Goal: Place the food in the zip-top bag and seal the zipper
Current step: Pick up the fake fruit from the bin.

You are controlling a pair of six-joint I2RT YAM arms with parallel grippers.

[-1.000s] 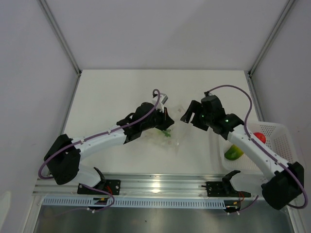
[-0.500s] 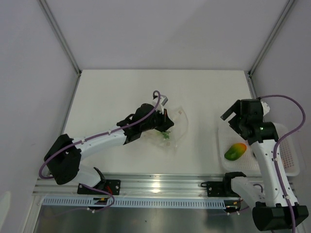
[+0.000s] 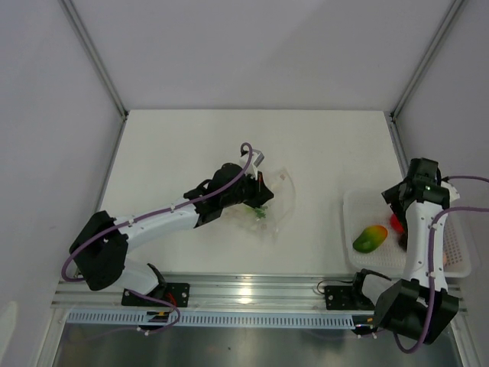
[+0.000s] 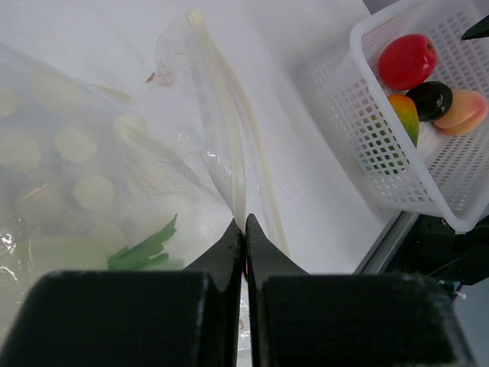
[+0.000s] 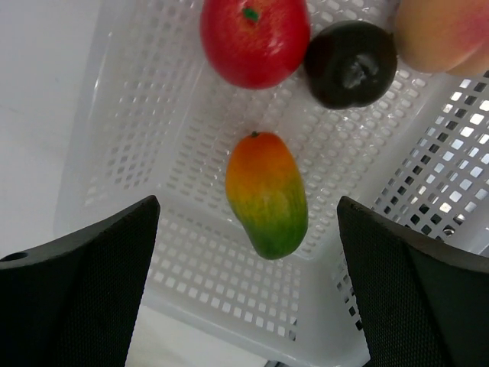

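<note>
In the top view, the right gripper has been swung from the bag to the basket, so another pick is judged next. In the left wrist view, the left gripper is clamped on the one bag's zipper, with green leaves inside. In the right wrist view, spread jaws hang over four foods: red, dark, peach, mango.
</note>
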